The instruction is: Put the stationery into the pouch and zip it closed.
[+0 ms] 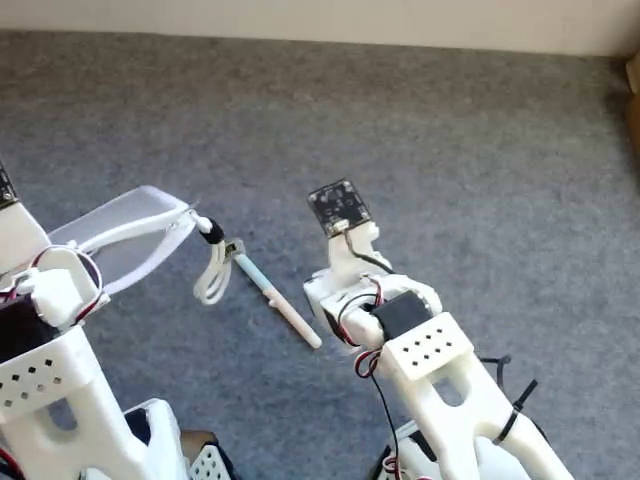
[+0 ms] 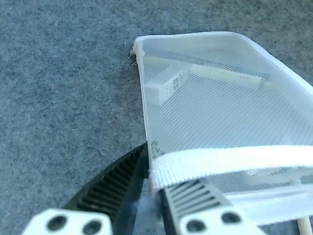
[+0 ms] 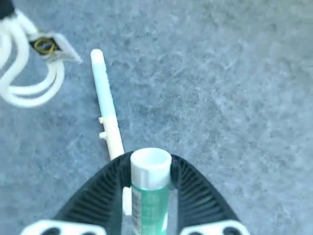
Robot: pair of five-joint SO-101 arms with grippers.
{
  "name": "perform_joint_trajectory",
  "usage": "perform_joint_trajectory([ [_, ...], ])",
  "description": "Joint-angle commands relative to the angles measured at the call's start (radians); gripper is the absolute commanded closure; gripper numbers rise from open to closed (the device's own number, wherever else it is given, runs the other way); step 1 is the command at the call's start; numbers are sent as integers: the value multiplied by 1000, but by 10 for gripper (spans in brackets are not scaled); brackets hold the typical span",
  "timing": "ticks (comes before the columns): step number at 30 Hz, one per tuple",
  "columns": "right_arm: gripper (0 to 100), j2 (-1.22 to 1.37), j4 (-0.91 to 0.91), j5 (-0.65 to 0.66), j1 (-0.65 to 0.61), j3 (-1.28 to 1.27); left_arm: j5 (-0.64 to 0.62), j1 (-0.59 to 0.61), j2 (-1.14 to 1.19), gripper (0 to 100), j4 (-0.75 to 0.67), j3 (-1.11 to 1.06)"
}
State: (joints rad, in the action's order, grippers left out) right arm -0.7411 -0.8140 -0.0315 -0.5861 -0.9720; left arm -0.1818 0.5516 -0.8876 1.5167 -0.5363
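The left fingers (image 2: pixel 115 183) are pressed together on the corner of the pouch (image 2: pixel 215 107), pinching its mesh and white zip band; one finger is dark and ribbed, the other shows dimly through the mesh. The right fingers (image 3: pixel 102 191) clamp a tube (image 3: pixel 150 188) with a white cap and green label, upright between them. Its lower part is cut off by the picture's edge.

One pouch is in view, translucent and held up over the grey tabletop (image 1: pixel 480 150). Its two zip bands stand apart, so the mouth is open. Through the mesh two things show: one short white block (image 2: pixel 166 84) and one long pale stick (image 2: pixel 230 76). Both are too blurred to name.

From the high view, part of the pouch is hidden behind the left arm, and the right arm's body covers its own fingers and the tube. One white cord loop (image 1: pixel 212 275) hangs from the zip pull (image 3: pixel 49 46) and rests on the tabletop.

One pen (image 1: pixel 277 301), pale blue and white, lies loose between that loop and the right arm. One end is just beside the pull; the other reaches the right fingers, and contact there cannot be judged.
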Motion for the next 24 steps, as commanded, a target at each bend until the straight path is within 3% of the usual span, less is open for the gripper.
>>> perform_joint_trajectory([
  [1, 993, -38, 50, -83, -8, 85, 11, -31, -5, 994, 11, 5],
  [8, 993, -38, 51, -95, -21, 234, 11, -33, -5, 994, 11, 5],
  [19, 993, -27, 53, -95, -245, 599, 11, -30, -5, 994, 11, 4],
  [24, 993, -27, 53, -95, -266, 667, 11, -30, -5, 994, 11, 4],
])
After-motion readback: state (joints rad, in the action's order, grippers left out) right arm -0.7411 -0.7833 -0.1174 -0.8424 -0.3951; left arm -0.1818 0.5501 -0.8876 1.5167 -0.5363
